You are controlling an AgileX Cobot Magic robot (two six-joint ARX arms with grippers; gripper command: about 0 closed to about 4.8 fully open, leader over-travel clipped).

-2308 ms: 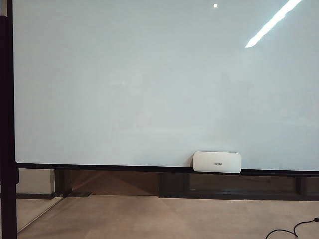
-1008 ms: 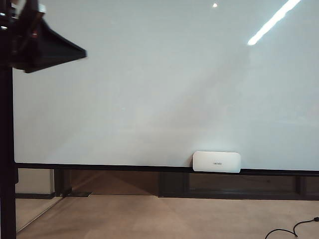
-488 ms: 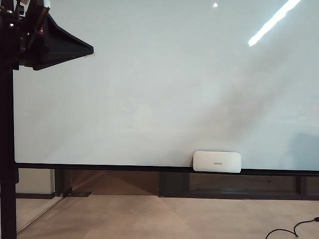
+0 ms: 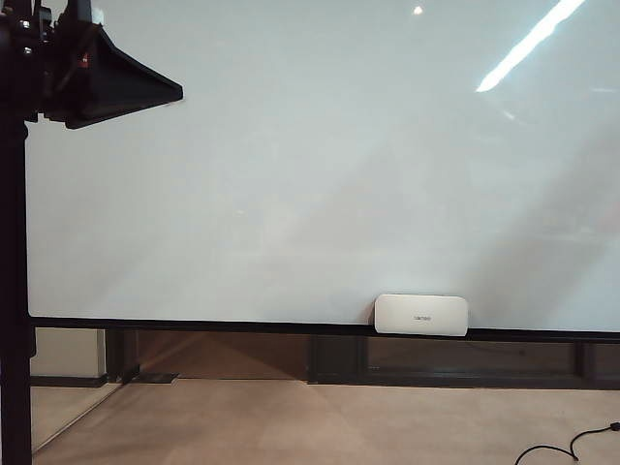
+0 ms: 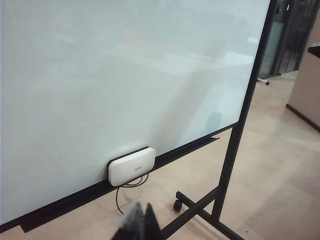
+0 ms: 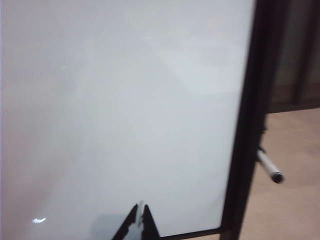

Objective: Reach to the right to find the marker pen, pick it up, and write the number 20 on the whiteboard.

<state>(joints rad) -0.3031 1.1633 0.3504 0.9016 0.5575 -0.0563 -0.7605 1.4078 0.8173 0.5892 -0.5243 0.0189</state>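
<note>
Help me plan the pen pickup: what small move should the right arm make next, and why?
Probably swing the right gripper further to find the marker pen and open its fingers. In the right wrist view no pen is in sight yet, and the fingers are shut and empty. The board carries no writing yet.
</note>
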